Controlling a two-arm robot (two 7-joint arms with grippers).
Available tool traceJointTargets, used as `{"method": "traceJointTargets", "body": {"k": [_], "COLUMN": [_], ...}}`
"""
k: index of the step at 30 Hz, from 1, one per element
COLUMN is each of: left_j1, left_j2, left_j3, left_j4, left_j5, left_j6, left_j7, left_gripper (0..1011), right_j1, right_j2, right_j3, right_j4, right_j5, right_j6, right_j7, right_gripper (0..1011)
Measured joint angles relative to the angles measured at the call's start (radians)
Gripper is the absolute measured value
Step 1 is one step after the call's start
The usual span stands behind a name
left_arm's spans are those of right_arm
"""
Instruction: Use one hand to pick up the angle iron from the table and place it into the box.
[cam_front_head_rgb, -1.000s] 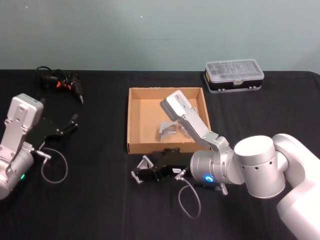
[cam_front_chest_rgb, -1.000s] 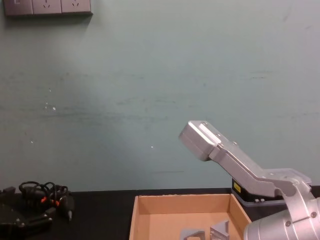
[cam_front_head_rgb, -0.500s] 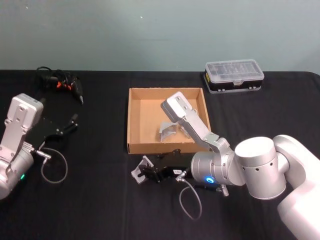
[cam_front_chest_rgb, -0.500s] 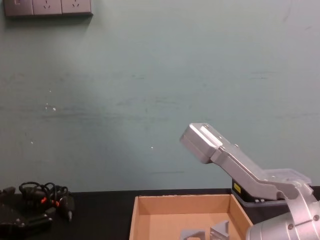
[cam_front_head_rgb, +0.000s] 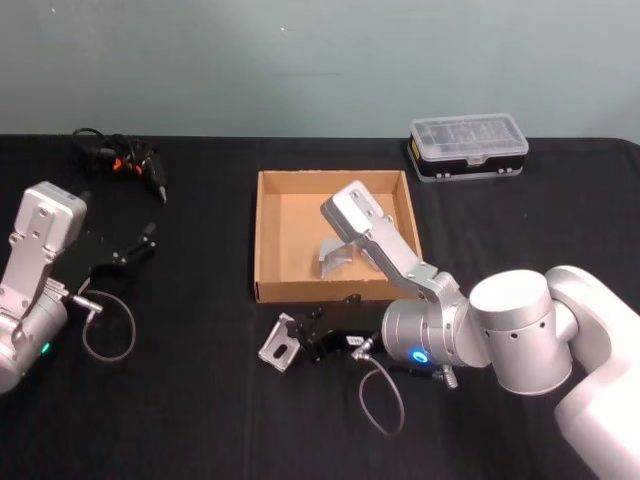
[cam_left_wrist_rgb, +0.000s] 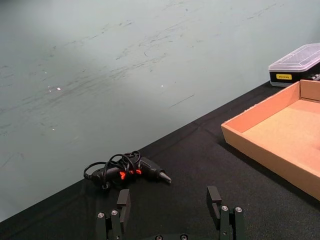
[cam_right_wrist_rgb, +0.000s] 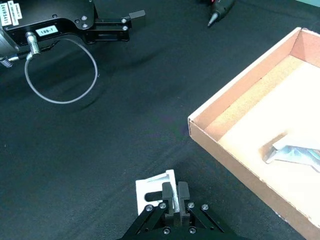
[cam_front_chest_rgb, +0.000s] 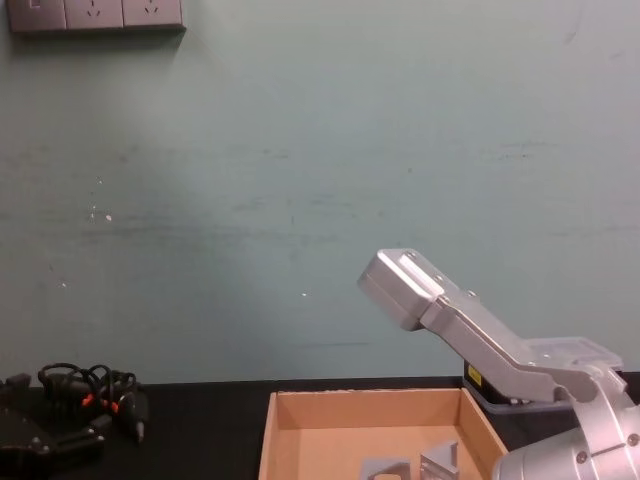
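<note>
- Right tool (cam_front_head_rgb: 297, 343), just in front of the box (cam_front_head_rgb: 268, 240), has its fingers pinched together on an angle iron (cam_front_head_rgb: 277, 345) over the black desk (cam_front_head_rgb: 200, 400)
- A second angle iron (cam_front_head_rgb: 335, 255) lies inside the box
- Left tool (cam_front_head_rgb: 148, 242) rests spread open and empty at the desk's left side

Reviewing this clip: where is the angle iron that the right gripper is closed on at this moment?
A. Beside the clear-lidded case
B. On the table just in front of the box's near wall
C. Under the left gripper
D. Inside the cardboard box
B: the right gripper pinches the angle iron on the table, outside the box.
</note>
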Motion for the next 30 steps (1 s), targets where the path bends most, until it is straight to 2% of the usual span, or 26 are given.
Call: {"method": "traceJointTargets", "body": {"k": [9, 16, 18, 19, 22, 25, 30], "left_j1": [0.000, 0.000, 0.000, 0.000, 0.000, 0.000, 0.000], "left_j2": [0.000, 0.000, 0.000, 0.000, 0.000, 0.000, 0.000], "left_j3": [0.000, 0.000, 0.000, 0.000, 0.000, 0.000, 0.000], "left_j4": [0.000, 0.000, 0.000, 0.000, 0.000, 0.000, 0.000], "left_j5": [0.000, 0.000, 0.000, 0.000, 0.000, 0.000, 0.000], "left_j6": [0.000, 0.000, 0.000, 0.000, 0.000, 0.000, 0.000], "left_j7": [0.000, 0.000, 0.000, 0.000, 0.000, 0.000, 0.000], "left_gripper": [1000, 1000, 1000, 1000, 1000, 1000, 1000], "right_j1": [-0.016, -0.040, -0.046, -0.046, -0.047, -0.042, -0.025], "right_j2": [0.006, 0.031, 0.045, 0.045, 0.059, 0.067, 0.074], "right_j3": [0.026, 0.089, 0.121, 0.121, 0.153, 0.164, 0.166], "right_j4": [-0.048, -0.146, -0.179, -0.179, -0.197, -0.199, -0.174], "right_j5": [0.010, 0.047, 0.065, 0.065, 0.071, 0.062, 0.006], "right_j6": [-0.011, -0.031, -0.042, -0.042, -0.058, -0.068, -0.091], "right_j7": [-0.007, -0.027, -0.043, -0.043, -0.073, -0.094, -0.134], "right_gripper": [68, 68, 68, 68, 68, 68, 68]}}
